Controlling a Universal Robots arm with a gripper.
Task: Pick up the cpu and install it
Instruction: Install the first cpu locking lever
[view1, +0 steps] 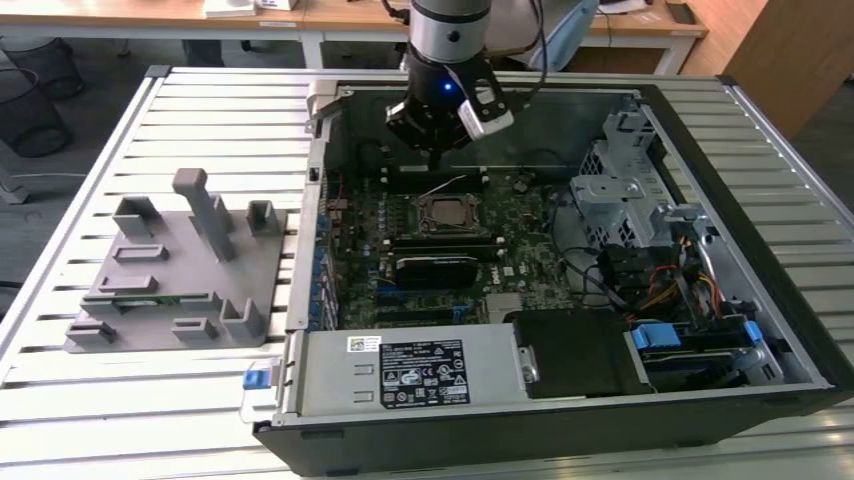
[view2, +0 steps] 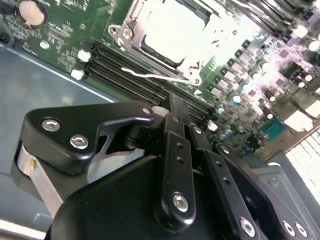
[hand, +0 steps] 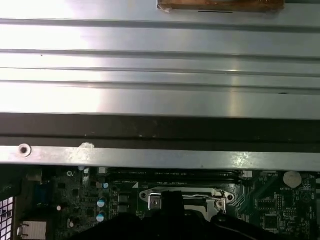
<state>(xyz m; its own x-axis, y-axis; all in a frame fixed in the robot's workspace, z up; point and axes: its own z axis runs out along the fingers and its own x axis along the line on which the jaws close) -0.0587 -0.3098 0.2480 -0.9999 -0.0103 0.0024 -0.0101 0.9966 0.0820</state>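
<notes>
The cpu (view1: 445, 212) lies flat inside the black socket frame on the green motherboard (view1: 521, 215), in the middle of the open computer case. In the second wrist view the cpu (view2: 172, 25) is a bright silvery square within the metal frame. My gripper (view1: 434, 160) hangs just above the board, a little behind the socket, close to the case's back wall. Its black fingers (view2: 177, 150) meet at the tips, shut with nothing between them. A thin pale lever wire (view2: 155, 75) lies between the fingertips and the socket. In the first wrist view the socket frame (hand: 185, 199) sits beyond the gripper's dark body.
A grey parts holder (view1: 180, 270) with a green memory stick (view1: 140, 297) stands on the slatted table at the exterior view's left. Inside the case are a power supply (view1: 400, 375), a metal drive cage (view1: 621, 170), cable bundles (view1: 654, 280) and black memory slots (view2: 125, 70).
</notes>
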